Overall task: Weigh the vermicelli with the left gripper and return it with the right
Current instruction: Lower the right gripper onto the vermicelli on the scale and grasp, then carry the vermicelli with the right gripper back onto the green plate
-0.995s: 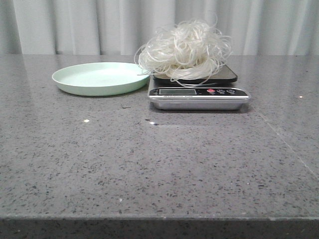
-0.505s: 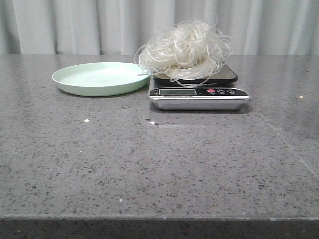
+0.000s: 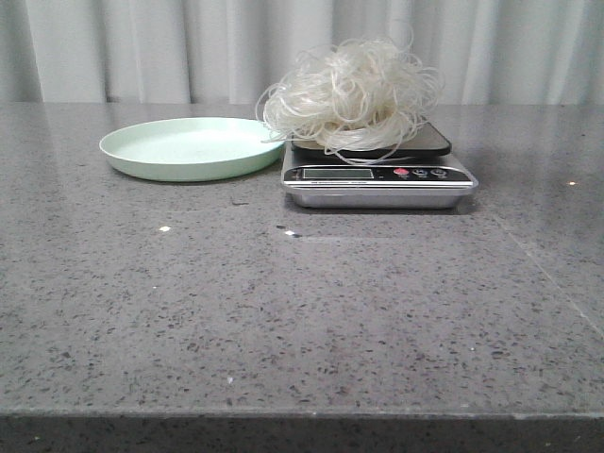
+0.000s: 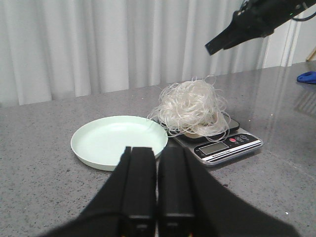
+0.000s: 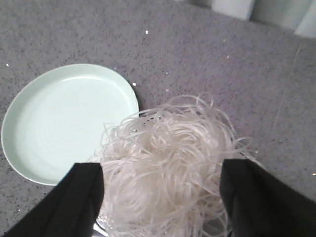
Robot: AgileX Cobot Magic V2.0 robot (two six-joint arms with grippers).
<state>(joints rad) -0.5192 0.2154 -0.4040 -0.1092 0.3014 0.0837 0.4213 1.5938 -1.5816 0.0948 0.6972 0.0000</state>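
Our right claw (image 5: 160,197) hangs wide open and empty directly over the vermicelli (image 5: 170,163), which sits heaped on the scale (image 3: 377,179) just beside the plate (image 5: 64,118); the tangle lies between and below its fingers, with no clear long axis. Our left claw (image 4: 158,187) is closed on nothing, well back. The scale's readout is too small to read.

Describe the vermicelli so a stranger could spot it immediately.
Look at the grey stone table, then the scale beside the pale green plate. The vermicelli sits on the scale's platform: a fluffy tangle of thin, translucent white strands, the only loose, stringy thing there.
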